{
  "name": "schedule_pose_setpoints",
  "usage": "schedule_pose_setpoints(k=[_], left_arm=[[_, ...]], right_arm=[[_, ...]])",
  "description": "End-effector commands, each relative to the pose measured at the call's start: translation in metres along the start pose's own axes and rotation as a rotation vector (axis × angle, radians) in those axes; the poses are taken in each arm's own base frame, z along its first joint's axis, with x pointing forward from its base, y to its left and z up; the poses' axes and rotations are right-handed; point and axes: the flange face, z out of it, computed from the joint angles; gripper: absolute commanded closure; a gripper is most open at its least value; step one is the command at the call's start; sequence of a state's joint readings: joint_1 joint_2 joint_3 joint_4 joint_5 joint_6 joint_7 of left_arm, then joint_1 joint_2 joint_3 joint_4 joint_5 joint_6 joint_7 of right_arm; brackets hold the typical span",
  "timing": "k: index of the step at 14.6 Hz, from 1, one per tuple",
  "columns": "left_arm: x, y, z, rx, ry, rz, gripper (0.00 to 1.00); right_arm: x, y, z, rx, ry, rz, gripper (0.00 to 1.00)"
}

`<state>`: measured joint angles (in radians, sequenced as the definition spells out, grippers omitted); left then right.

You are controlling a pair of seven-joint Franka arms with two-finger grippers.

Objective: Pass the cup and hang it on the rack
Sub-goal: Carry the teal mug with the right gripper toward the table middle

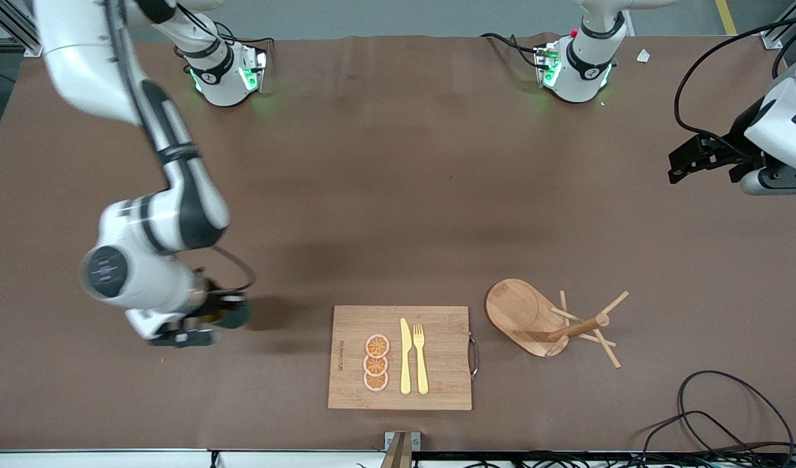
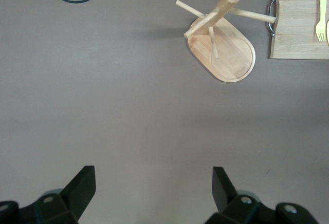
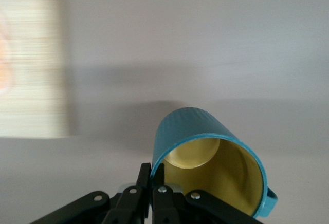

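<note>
Cup is in the right gripper, pinched at the rim with one finger inside the yellow interior and one outside on the teal wall. It's roughly upright, mouth facing the right wrist camera, with the little handle poking out at the edge. In the front view only a dark bit of the cup shows next to the gripper, which is over the table toward the right arm's end, beside the cutting board. The cup is off the table.

Rack stands on its oval base toward the left arm's end of the table, just beside the board's metal handle. Its pegs are bare.

Left gripper is up in the air over bare table at the left arm's end, well apart from the rack. Its fingers are spread wide with nothing between them, and the left wrist view looks down on the rack and a corner of the board.

On the board sit three orange slices, a yellow knife and a yellow fork, side by side.
</note>
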<state>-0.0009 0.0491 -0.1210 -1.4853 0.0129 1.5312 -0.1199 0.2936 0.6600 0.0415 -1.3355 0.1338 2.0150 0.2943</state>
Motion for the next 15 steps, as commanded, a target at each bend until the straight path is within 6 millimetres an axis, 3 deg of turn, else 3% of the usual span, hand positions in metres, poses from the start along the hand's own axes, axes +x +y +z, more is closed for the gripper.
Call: schedule_pose_setpoints(k=[1,2,3,6,8,11,13,14,15], left_arm=[[0.002,0.002,-0.005,0.001,0.011,0.001,0.00],[0.002,0.003,-0.006,0.001,0.011,0.001,0.00],[0.002,0.003,-0.006,0.001,0.011,0.001,0.00],[0.002,0.003,-0.006,0.000,0.013,-0.001,0.00],[0.002,0.003,-0.006,-0.002,0.012,-0.001,0.00],[0.002,0.005,-0.006,-0.002,0.011,0.004,0.00],[0.003,0.006,-0.005,0.000,0.009,0.005,0.00],[0.003,0.007,-0.005,0.000,0.009,0.007,0.00],[0.002,0.010,-0.005,-0.001,0.010,0.011,0.00]], right_arm=[[-0.023,-0.131,0.011,0.079,0.020,0.117,1.00],[-0.039,-0.184,0.021,0.110,0.045,0.133,1.00],[-0.055,-0.221,0.035,0.142,0.072,0.140,1.00],[-0.108,-0.304,0.062,0.251,0.138,0.175,0.99],[-0.139,-0.339,0.082,0.290,0.142,0.203,0.99],[-0.168,-0.364,0.112,0.312,0.144,0.225,0.99],[-0.169,-0.365,0.127,0.329,0.159,0.228,0.97],[-0.169,-0.365,0.127,0.329,0.160,0.226,0.92],[-0.170,-0.365,0.127,0.328,0.158,0.227,0.79]])
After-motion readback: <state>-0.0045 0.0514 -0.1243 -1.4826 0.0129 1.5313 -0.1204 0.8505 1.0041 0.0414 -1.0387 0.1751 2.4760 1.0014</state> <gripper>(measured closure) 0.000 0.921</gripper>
